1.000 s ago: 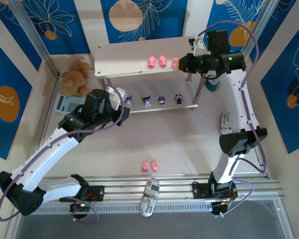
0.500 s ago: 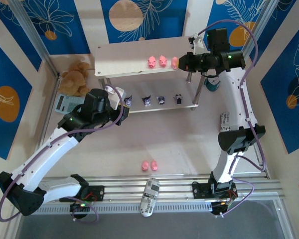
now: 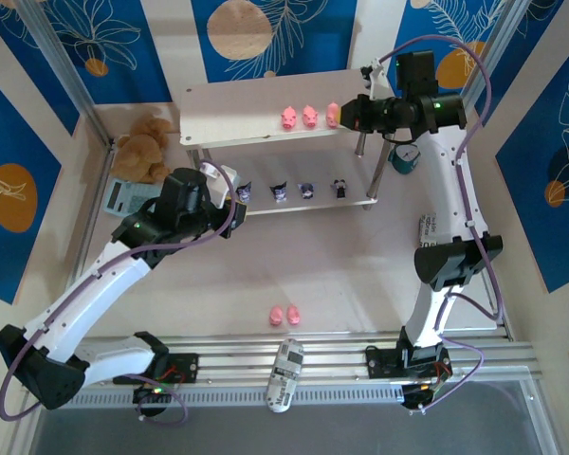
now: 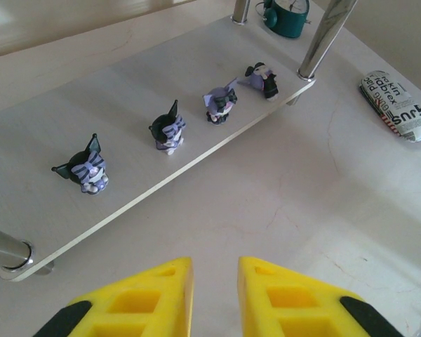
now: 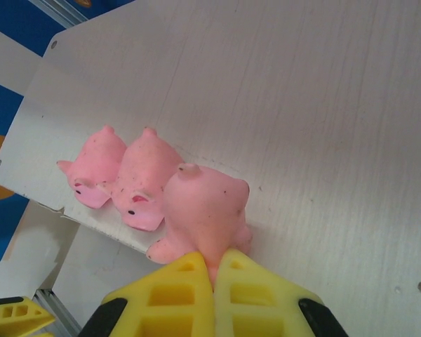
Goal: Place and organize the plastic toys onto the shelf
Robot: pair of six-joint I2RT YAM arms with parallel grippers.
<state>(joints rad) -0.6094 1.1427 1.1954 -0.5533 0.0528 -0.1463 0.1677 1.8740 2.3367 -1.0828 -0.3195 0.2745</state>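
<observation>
We have right tool (image 5: 212, 261) pinching a pink pig (image 5: 203, 207) on the shelf (image 3: 237, 109) top; left tool (image 4: 215, 270) narrow, empty, facing shelf's lower tier.

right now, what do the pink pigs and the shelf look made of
Pink pigs: probably soft moulded plastic or rubber, matte, with rounded shapes and dark specks. Shelf board: pale wood or wood-look laminate, matte, showing fine parallel grain. Shelf legs: polished metal, judging by their bright reflections.

the white pouch (image 4: 396, 105) carries black print, only fragments legible: "brex", "surf".
</observation>
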